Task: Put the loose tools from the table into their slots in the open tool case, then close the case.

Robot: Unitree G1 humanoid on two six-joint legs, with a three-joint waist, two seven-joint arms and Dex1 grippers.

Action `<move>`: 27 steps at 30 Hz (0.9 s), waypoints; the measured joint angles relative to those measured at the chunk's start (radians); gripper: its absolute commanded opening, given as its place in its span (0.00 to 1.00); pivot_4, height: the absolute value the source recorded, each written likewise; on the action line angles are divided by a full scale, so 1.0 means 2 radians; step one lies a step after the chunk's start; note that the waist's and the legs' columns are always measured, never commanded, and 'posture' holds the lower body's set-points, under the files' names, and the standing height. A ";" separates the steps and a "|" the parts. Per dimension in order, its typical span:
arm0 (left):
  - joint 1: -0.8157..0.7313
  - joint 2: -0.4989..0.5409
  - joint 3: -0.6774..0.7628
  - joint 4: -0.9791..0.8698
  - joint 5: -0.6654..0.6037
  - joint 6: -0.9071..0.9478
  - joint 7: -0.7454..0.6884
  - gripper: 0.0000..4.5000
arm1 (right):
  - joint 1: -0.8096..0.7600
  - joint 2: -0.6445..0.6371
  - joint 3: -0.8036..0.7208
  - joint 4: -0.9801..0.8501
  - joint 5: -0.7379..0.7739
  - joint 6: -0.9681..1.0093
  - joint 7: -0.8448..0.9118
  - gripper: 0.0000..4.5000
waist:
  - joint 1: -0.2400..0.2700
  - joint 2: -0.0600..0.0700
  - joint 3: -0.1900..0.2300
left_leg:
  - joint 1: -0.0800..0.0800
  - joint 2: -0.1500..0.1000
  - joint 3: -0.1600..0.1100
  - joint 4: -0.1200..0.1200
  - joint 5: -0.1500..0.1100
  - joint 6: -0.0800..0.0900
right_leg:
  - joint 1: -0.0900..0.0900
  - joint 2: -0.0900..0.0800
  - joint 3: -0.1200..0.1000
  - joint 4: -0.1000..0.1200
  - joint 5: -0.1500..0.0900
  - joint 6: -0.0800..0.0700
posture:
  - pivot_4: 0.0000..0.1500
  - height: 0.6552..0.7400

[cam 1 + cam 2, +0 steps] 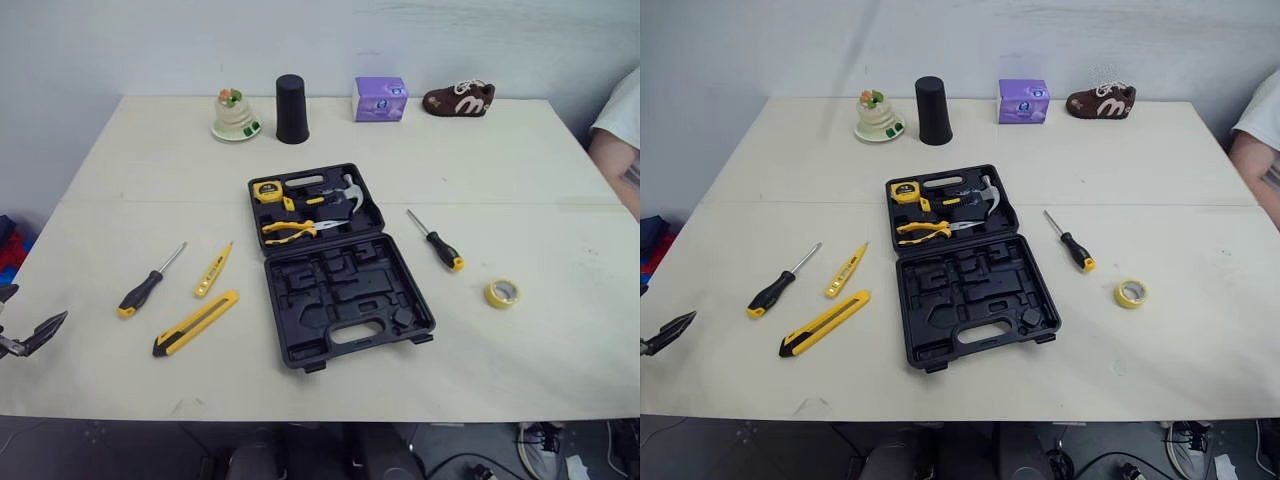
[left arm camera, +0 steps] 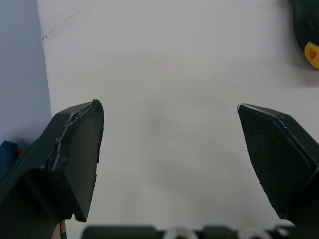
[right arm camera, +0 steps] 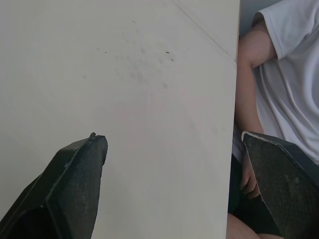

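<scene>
At the middle of the cream bench (image 1: 520, 180) I see the black plastic tool case (image 1: 340, 300) lying open. Its near half shows bare moulded slots, and its far half holds a yellow tape measure (image 1: 266, 191), yellow-handled pliers (image 1: 290, 230) and a silver-headed hammer (image 1: 348, 190). To the robot's left of the case, apart from it, lie three loose tools: a black-and-yellow-handled screwdriver (image 1: 150, 283), a slim yellow tester pen (image 1: 213, 270) and, nearest the front edge, a yellow-and-black utility knife (image 1: 196, 323). To the right of the case lie a second black-handled screwdriver with a yellow end (image 1: 436, 241) and a yellow roll of tape (image 1: 502, 293). Along the far edge stand a white dish with a small ornament (image 1: 235, 117), a black cup (image 1: 292, 109), a purple box (image 1: 380, 99) and a brown shoe (image 1: 459, 99). My left end effector (image 2: 169, 129) hangs over bare bench near the left edge, fingers spread wide and holding nothing. My right end effector (image 3: 173, 149) is likewise spread wide and empty, above bare bench by the right edge, where a person in a white T-shirt (image 3: 284, 74) sits just beyond.
</scene>
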 measured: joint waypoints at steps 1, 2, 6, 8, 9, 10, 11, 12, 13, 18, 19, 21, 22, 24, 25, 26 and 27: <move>0.000 0.000 0.000 0.000 0.000 0.000 0.000 0.99 | 0.000 0.000 0.000 0.000 0.000 0.000 0.000 1.00 | 0.000 0.000 0.000 | 0.000 0.000 0.000 0.000 0.000 0.000 | 0.000 0.000 0.000 0.000 0.000 0.000 | 1.00 1.00; 0.002 -0.002 0.001 -0.008 -0.007 0.010 -0.003 0.99 | -0.003 0.002 0.001 -0.005 0.003 0.008 0.003 1.00 | 0.000 0.000 0.000 | 0.000 0.000 0.000 0.000 0.000 0.000 | 0.000 0.000 0.000 0.000 0.000 0.000 | 1.00 1.00; -0.004 -0.028 -0.006 -0.112 -0.065 0.089 -0.032 0.99 | -0.043 0.036 0.040 -0.073 0.033 0.067 0.052 1.00 | -0.002 -0.001 0.000 | 0.000 0.001 0.000 0.001 0.000 0.000 | 0.001 0.001 0.000 0.001 0.000 0.001 | 1.00 1.00; -0.008 -0.033 -0.024 -0.181 -0.078 0.121 -0.034 0.99 | -0.063 0.045 0.066 -0.123 0.045 0.099 0.067 1.00 | 0.000 0.000 0.000 | 0.000 0.000 0.000 0.000 0.000 0.000 | 0.000 0.001 0.000 0.001 0.000 0.001 | 1.00 1.00; -0.010 -0.034 -0.029 -0.211 -0.083 0.138 -0.033 0.99 | -0.069 0.047 0.072 -0.148 0.051 0.117 0.070 1.00 | 0.001 0.001 0.000 | 0.000 0.000 0.000 0.000 0.001 0.000 | 0.000 0.001 0.001 0.001 0.000 0.001 | 1.00 1.00; -0.011 -0.035 -0.034 -0.237 -0.086 0.153 -0.032 0.99 | -0.076 0.048 0.077 -0.169 0.056 0.133 0.072 1.00 | 0.002 0.002 0.000 | 0.000 0.000 0.000 0.000 0.001 0.000 | 0.000 0.001 0.001 0.001 0.000 0.000 | 1.00 1.00; -0.011 -0.035 -0.040 -0.263 -0.092 0.173 -0.030 0.99 | -0.082 0.050 0.082 -0.192 0.061 0.152 0.072 1.00 | 0.002 0.002 0.000 | 0.000 0.000 0.000 0.000 0.002 0.002 | 0.000 0.001 0.001 0.001 0.000 0.000 | 1.00 1.00; -0.012 -0.036 -0.051 -0.293 -0.096 0.195 -0.027 0.99 | -0.087 0.051 0.091 -0.218 0.064 0.175 0.072 1.00 | 0.003 0.002 0.000 | 0.000 0.001 0.000 0.000 0.002 0.002 | 0.000 0.001 0.001 0.001 0.000 0.000 | 1.00 1.00; -0.015 -0.038 -0.065 -0.320 -0.099 0.215 -0.023 0.99 | -0.093 0.054 0.104 -0.244 0.067 0.193 0.072 1.00 | 0.003 0.002 0.000 | 0.000 0.000 -0.001 0.000 0.002 0.002 | 0.000 0.001 0.001 0.001 0.000 0.000 | 1.00 1.00; -0.067 -0.063 -0.142 -0.409 -0.098 0.310 0.023 0.79 | -0.165 0.075 0.189 -0.331 0.050 0.282 0.049 0.80 | 0.002 0.002 0.000 | 0.000 0.000 0.000 0.001 0.003 0.002 | 0.000 0.001 0.001 0.001 0.001 0.001 | 1.00 1.00; -0.080 -0.070 -0.160 -0.420 -0.095 0.322 0.031 0.69 | -0.187 0.082 0.210 -0.343 0.044 0.296 0.041 0.69 | 0.001 0.002 0.000 | 0.000 0.000 0.000 0.001 0.003 0.002 | 0.000 0.001 0.001 0.001 0.001 0.002 | 1.00 1.00; -0.105 -0.085 -0.199 -0.434 -0.084 0.350 0.050 0.48 | -0.238 0.100 0.252 -0.355 0.023 0.320 0.026 0.46 | 0.001 0.002 0.000 | 0.000 0.000 0.000 0.001 0.003 0.002 | 0.000 0.002 0.002 0.001 0.001 0.002 | 1.00 1.00; -0.115 -0.094 -0.215 -0.435 -0.078 0.361 0.059 0.39 | -0.258 0.108 0.271 -0.358 0.011 0.328 0.018 0.35 | 0.002 0.002 0.000 | -0.001 0.000 0.000 0.001 0.003 0.002 | -0.001 0.002 0.002 0.001 0.001 0.002 | 1.00 1.00; -0.132 -0.109 -0.240 -0.432 -0.063 0.386 0.081 0.17 | -0.300 0.127 0.310 -0.355 -0.025 0.339 0.000 0.10 | 0.003 0.001 0.000 | -0.002 0.000 0.000 0.001 0.003 0.001 | -0.002 0.002 0.001 0.001 0.001 0.001 | 1.00 1.00; -0.145 -0.119 -0.252 -0.430 -0.054 0.400 0.094 0.07 | -0.324 0.142 0.332 -0.351 -0.046 0.344 -0.009 0.00 | 0.003 0.001 0.000 | -0.002 0.000 0.000 0.001 0.003 0.002 | -0.002 0.003 0.001 0.002 0.001 0.001 | 1.00 1.00; -0.153 -0.124 -0.262 -0.429 -0.048 0.410 0.102 0.03 | -0.338 0.154 0.348 -0.351 -0.059 0.348 -0.016 0.00 | 0.004 0.001 0.000 | -0.002 0.000 0.001 0.002 0.003 0.002 | -0.002 0.003 0.001 0.002 0.001 0.001 | 1.00 1.00; -0.163 -0.131 -0.271 -0.428 -0.039 0.424 0.116 0.03 | -0.358 0.169 0.367 -0.348 -0.077 0.354 -0.029 0.00 | 0.004 0.001 0.000 | -0.002 0.000 0.001 0.002 0.003 0.002 | -0.002 0.003 0.001 0.002 0.001 0.001 | 1.00 1.00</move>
